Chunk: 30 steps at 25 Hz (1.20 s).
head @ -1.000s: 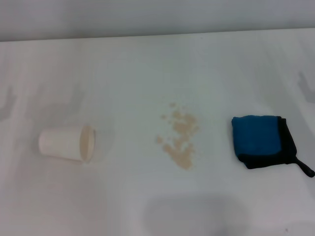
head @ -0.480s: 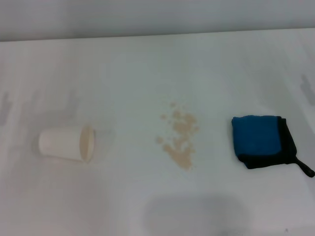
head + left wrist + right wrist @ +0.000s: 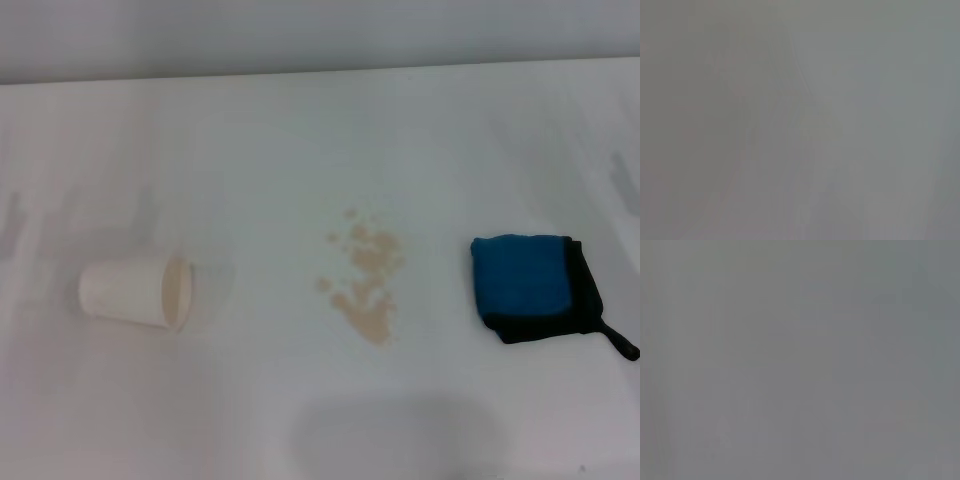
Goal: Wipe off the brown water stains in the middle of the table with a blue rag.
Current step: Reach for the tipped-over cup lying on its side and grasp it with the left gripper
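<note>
The brown water stains (image 3: pixel 365 285) form a cluster of tan blotches in the middle of the white table (image 3: pixel 300 140) in the head view. To their right lies the blue rag (image 3: pixel 525 282), folded, with black edging and a short black loop tail toward the right edge. Neither gripper shows in the head view. Both wrist views show only a plain grey surface, with no fingers and no objects.
A white paper cup (image 3: pixel 135 291) lies on its side at the left of the table, its beige inside facing right. The table's far edge (image 3: pixel 320 72) runs along the top, with a grey wall behind it.
Faint shadows at the far left and right edges of the table have shifted and faded. The rag, the stains and the cup have not moved.
</note>
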Each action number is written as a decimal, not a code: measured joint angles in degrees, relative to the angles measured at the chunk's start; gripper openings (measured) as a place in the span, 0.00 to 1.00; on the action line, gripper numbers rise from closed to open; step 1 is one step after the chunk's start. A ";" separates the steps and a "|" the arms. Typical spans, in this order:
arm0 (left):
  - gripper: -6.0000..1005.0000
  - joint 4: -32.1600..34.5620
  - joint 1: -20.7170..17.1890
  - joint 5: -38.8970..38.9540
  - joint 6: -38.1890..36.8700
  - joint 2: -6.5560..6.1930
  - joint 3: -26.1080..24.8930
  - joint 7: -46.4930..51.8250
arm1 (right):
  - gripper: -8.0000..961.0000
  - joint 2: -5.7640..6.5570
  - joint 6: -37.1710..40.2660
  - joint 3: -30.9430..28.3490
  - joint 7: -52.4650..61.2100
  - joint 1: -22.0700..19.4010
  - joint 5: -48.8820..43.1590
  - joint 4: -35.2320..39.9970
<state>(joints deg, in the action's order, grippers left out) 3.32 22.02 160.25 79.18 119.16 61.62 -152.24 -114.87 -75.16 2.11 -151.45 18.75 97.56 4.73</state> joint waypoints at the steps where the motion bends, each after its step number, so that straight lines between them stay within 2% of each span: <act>1: 0.85 0.02 0.14 -0.01 -0.12 -0.03 0.00 0.00 | 0.74 0.00 -0.02 0.00 0.08 -0.02 0.01 -0.02; 9: 0.85 0.14 0.29 -1.64 -0.27 -0.23 0.00 2.56 | 0.74 0.00 -0.84 0.00 0.40 0.12 0.09 -0.13; 12: 0.85 1.48 0.02 -6.36 -0.63 -1.15 0.38 6.94 | 0.74 0.00 -0.64 0.04 0.40 0.43 0.09 -0.15; 15: 0.85 6.33 -0.51 -15.47 -2.84 -3.00 0.74 14.71 | 0.74 0.00 -0.58 0.26 0.40 0.48 0.00 -0.02; 21: 0.84 22.04 -2.86 -32.35 -9.37 -5.01 0.79 30.21 | 0.74 -0.01 -0.54 0.26 0.39 0.38 -0.02 0.00; 25: 0.84 35.95 -2.95 -51.37 -13.97 -7.31 0.08 50.68 | 0.74 0.00 -0.54 0.10 0.37 0.18 0.03 0.01; 27: 0.84 42.31 -2.07 -60.62 -14.03 -9.09 -0.60 60.99 | 0.74 0.00 -0.55 0.08 0.37 0.11 0.07 -0.09; 30: 0.84 48.15 -0.17 -71.40 -12.62 -11.05 -1.54 72.30 | 0.74 0.00 -0.64 0.08 0.37 0.05 0.09 -0.14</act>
<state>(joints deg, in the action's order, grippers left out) 51.47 21.85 88.84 66.56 108.12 60.08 -79.94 -114.87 -75.80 2.19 -151.08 18.80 97.65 4.59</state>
